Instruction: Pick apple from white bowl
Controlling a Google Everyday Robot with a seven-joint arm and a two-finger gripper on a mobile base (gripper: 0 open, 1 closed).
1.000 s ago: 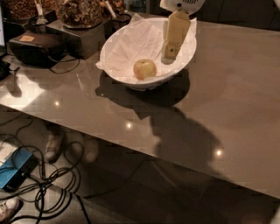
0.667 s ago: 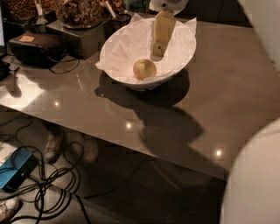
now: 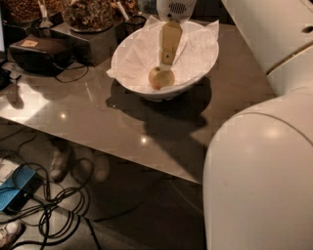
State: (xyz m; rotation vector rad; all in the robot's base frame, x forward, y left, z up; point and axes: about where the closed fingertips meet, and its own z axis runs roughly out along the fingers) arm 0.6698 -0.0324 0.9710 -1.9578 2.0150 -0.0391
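Note:
The apple is small, round and yellow-green, and lies at the front of the white bowl, which is lined with crinkled white paper. The bowl stands on the grey table. My gripper hangs into the bowl from above, its cream fingers pointing down, the tips just above and behind the apple. The gripper's white wrist shows at the top edge.
Dark containers of brown snacks stand at the back left. A black box with cables lies at the left. My white arm fills the right side. Cables and a blue box lie on the floor below the table's front edge.
The gripper has moved left and down in the bowl, and its tips now stand right over the apple. My white arm has swung far into the right of the view.

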